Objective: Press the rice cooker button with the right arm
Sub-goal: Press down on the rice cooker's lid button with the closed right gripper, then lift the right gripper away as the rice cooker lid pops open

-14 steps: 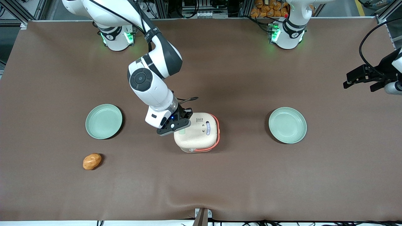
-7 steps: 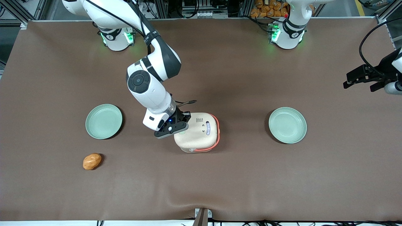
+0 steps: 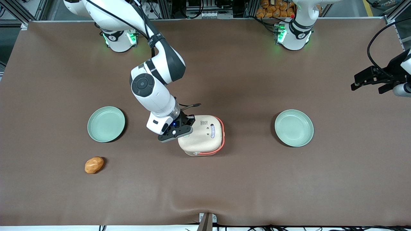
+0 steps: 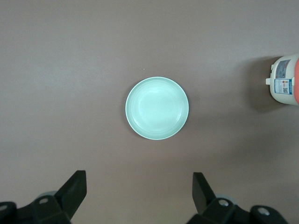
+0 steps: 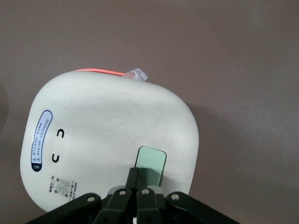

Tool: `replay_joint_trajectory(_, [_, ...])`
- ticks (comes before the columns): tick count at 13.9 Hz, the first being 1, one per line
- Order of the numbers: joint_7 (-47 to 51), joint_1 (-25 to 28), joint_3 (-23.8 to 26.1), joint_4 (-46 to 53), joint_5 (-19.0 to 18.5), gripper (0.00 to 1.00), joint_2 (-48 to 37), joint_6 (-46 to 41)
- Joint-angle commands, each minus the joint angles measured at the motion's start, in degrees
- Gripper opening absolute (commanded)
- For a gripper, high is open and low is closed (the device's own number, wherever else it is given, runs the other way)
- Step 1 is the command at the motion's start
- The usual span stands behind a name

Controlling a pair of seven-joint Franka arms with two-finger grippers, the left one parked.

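On the brown table (image 3: 244, 179), the cream rice cooker (image 3: 202, 136) sits lid-down midway between two green plates (image 3: 106, 124). The right arm's gripper (image 5: 140, 179) rests fingers pressed together on its pale green button (image 5: 151, 163).

The brown table (image 3: 244, 179) carries the closed rice cooker (image 3: 202, 136) in its middle, with the gripper (image 3: 184, 126) above it, two green plates (image 3: 106, 124) (image 3: 293, 128), and a small orange-brown potato (image 3: 94, 165).

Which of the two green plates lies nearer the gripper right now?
The plate toward the working arm's end of the table, the one with the potato near it. The gripper, fingers shut, sits at the rice cooker lid edge facing that plate.
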Motion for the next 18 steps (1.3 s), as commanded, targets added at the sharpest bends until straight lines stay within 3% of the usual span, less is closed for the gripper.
replay_joint_trajectory(1, [-0.46,0.52,-0.74,1.05,0.77,0.00,2.88,1.88])
replay_joint_trajectory(7, [-1.34,-0.18,-0.74,1.40,1.30,0.00,2.01,1.72])
replay_joint_trajectory(10, [-0.81,-1.50,-0.56,2.88,1.56,0.00,-1.59,-5.37])
replay_joint_trajectory(11, [-0.81,-2.37,-0.48,4.03,1.56,0.11,-2.47,-9.06])
replay_joint_trajectory(12, [-0.81,-3.25,-0.39,4.73,1.65,0.31,-3.52,-11.88])
replay_joint_trajectory(14, [-0.81,-4.66,-0.21,4.57,1.48,1.00,-5.98,-14.11])
replay_joint_trajectory(18, [-1.25,-5.89,-0.21,4.30,1.04,1.00,-9.77,-17.26])
